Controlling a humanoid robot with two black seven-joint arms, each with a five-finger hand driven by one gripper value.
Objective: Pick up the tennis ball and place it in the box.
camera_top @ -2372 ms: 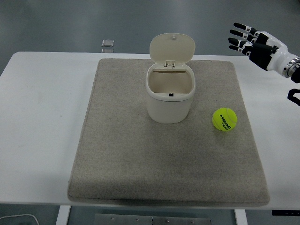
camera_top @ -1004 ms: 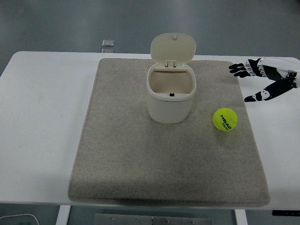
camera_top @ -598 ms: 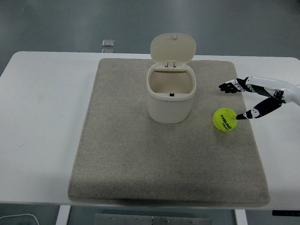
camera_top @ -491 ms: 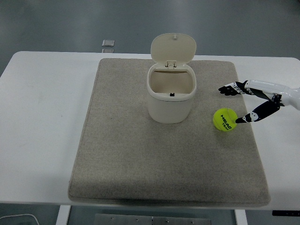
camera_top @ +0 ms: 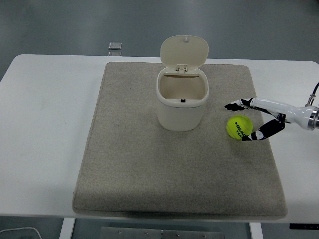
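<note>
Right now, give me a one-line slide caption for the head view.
Right hand open around the tennis ball on the grey mat, beside the open-lidded box.
</note>
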